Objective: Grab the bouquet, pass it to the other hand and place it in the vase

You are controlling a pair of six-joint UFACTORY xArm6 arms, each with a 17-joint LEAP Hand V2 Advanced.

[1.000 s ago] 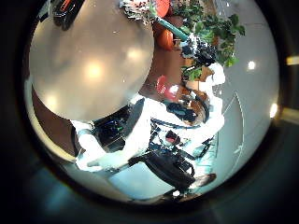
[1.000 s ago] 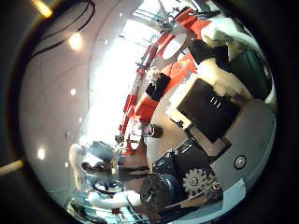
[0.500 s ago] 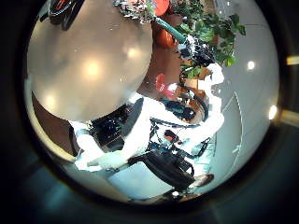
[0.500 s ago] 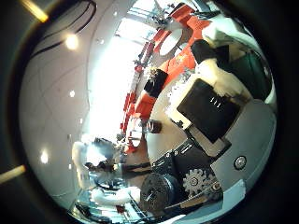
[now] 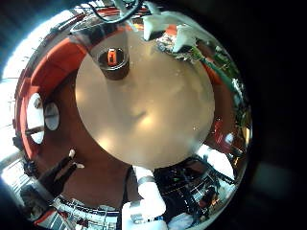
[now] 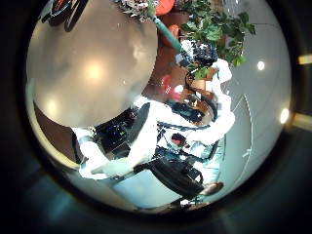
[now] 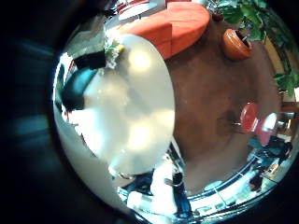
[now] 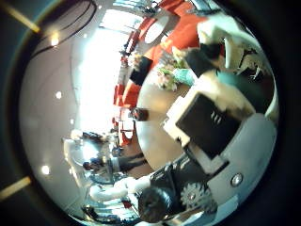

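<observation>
Right hand: in the left thumb side palm view I see the right hand [image 6: 198, 57] raised beyond the table edge, its fingers clenched round the lower end of the bouquet [image 6: 166, 27].
Left hand: only the body parts of the left hand [image 6: 174, 174] show at the rim of its own views, so I cannot tell from here whether it is released or clenched.
Bouquet position: it is up in the air in the right hand, over the rim of the table [image 5: 144, 105] and well apart from the vase [image 5: 112, 58]. It is not yet in the vase.
Bouquet look: I make out 1 long, slim stem bundle that slants away from the fingers. It ends in a loose head of small blossoms mixed with leaves, and the right thumb side palm view shows that head close to the palm.
Vase: 1 tall, clear, round container stands upright on the table, near the table's edge on the side away from the arms.
Vase contents: its mouth faces up and something sits low inside, but it is too small for me to tell what it is.
Table: round, with a plain top. The vase is the only thing I see standing on it.
</observation>
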